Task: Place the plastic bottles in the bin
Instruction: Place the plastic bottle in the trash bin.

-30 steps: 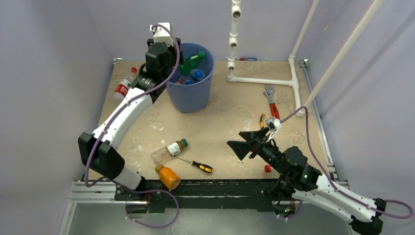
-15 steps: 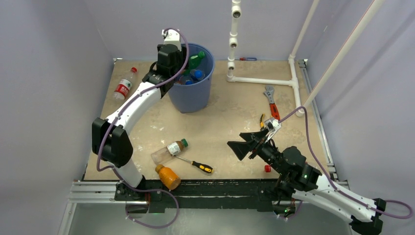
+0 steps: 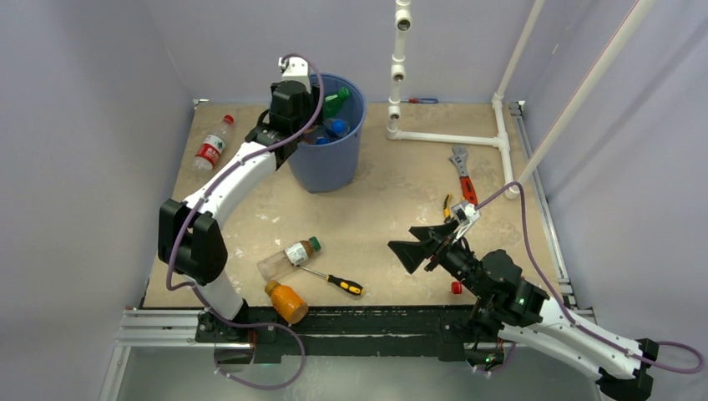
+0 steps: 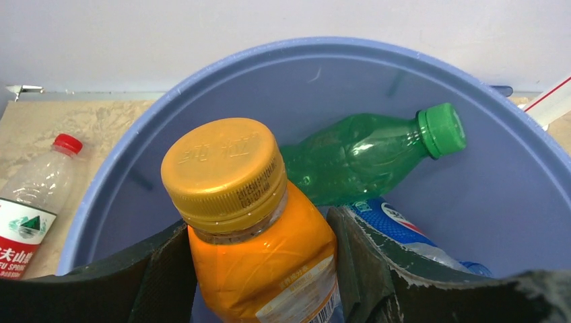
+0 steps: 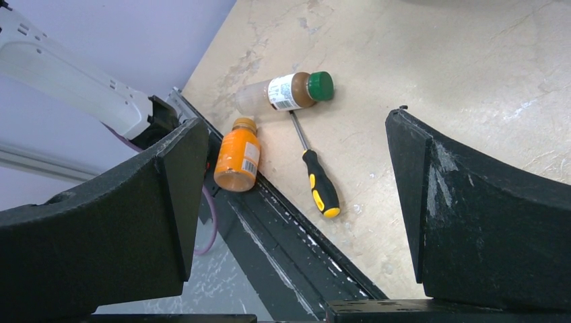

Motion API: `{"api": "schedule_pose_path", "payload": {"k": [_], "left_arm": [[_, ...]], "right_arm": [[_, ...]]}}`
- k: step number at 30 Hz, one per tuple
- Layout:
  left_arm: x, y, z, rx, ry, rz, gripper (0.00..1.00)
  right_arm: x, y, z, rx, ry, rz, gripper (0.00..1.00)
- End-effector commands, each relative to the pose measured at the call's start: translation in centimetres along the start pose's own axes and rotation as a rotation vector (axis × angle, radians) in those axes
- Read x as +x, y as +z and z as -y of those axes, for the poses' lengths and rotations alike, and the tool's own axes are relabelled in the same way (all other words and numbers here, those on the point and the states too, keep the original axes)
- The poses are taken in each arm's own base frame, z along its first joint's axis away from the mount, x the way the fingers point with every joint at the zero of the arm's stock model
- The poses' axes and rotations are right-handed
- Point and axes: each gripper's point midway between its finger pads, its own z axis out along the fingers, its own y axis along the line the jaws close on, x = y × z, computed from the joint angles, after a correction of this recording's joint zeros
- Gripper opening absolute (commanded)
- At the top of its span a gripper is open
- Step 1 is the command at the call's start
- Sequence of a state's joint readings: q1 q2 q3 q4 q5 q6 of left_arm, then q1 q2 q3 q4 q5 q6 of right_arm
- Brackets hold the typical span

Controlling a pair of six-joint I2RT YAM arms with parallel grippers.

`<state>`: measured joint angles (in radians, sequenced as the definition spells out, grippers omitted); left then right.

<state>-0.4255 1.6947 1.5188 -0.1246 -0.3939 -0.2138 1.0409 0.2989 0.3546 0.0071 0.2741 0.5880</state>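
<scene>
Over the round blue plastic bin, one orange-filled, yellow-capped plastic bottle is pinched by the left gripper, evidently for dropping in; the right gripper is held spread, unladen.

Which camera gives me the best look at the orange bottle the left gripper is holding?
Left wrist: the orange bottle fills the frame, cap toward the camera, clamped in the left gripper over the bin. In top external the left arm hides it. Right wrist misses it, showing only a second orange bottle on the table.
</scene>
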Motion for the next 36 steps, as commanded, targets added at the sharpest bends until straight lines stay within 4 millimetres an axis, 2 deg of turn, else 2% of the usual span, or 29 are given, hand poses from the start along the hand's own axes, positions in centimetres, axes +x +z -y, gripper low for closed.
{"api": "schedule_pose_path", "payload": {"k": [1, 5, 7, 10, 12, 13, 15, 21, 29, 36], "left_arm": [[1.4, 0.6, 0.0, -0.002, -0.02, -0.022, 0.0], [2.5, 0.8, 0.0, -0.006, -0.022, -0.052, 0.0], [2.7, 0.9, -0.2, -0.013, -0.023, -0.057, 0.04], [3.1, 1.0, 0.0, -0.006, -0.017, -0.069, 0.17], [3.3, 1.1, 0.3, 0.007, -0.011, -0.077, 0.34], [3.3, 1.1, 0.3, 0.011, -0.01, -0.08, 0.48], [3.1, 0.9, 0.3, 0.011, -0.017, -0.075, 0.59], [1.4, 0.0, 0.4, 0.023, -0.04, -0.051, 0.76], [-1.3, -1.6, 0.7, 0.049, -0.099, -0.009, 0.92], [-3.9, -3.0, 1.0, 0.076, -0.165, 0.041, 0.97]], "right_arm": [[-1.0, -0.2, -0.1, 0.008, 0.015, 0.035, 0.98], [-1.1, -0.2, 0.0, 0.014, 0.011, 0.036, 0.98], [-1.3, -0.2, -0.1, 0.014, 0.011, 0.04, 0.98], [-1.0, -0.3, 0.4, 0.036, 0.002, 0.029, 0.98], [-1.2, -0.4, 0.4, 0.04, 0.0, 0.033, 0.98], [-1.3, -0.4, 0.4, 0.042, 0.0, 0.035, 0.98], [-1.4, -0.5, 0.5, 0.046, -0.001, 0.037, 0.98], [-1.4, -0.4, 0.5, 0.047, 0.0, 0.037, 0.98], [-1.5, -0.3, 0.4, 0.048, 0.0, 0.039, 0.98], [-1.6, -0.3, 0.4, 0.049, 0.0, 0.039, 0.98]]}}
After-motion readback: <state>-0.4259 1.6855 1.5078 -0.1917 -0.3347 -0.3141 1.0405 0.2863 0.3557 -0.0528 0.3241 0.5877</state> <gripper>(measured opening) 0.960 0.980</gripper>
